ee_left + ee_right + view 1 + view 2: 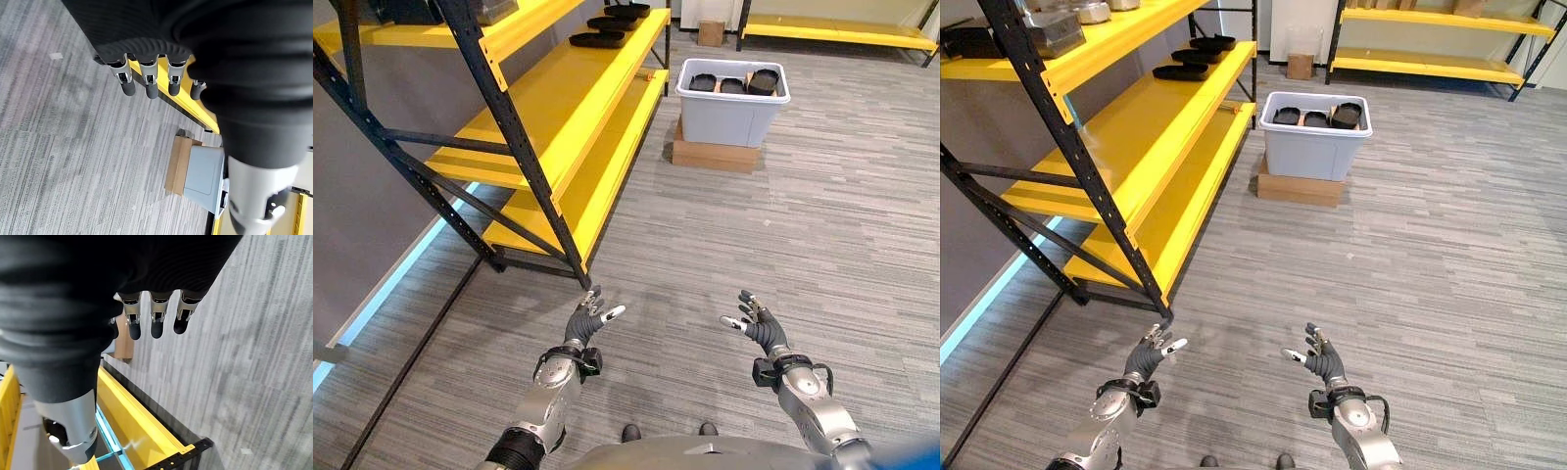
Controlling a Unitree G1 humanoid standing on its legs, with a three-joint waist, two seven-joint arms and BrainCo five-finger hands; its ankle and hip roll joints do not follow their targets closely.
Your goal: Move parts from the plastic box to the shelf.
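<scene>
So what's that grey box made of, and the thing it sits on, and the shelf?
The grey box looks like smooth, matte plastic with a rolled rim. Under it is a brown cardboard box, judging by its dull papery sides. The shelf seems painted metal: glossy yellow boards on black struts.

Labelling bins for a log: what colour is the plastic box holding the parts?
Pale grey plastic box, with black parts inside; clearest in the left eye view.

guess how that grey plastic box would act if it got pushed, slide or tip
The grey plastic box sits raised on a flat cardboard box, so it would probably slide off rather than tip. Its thin walls may flex. The black parts inside add some weight.
</scene>
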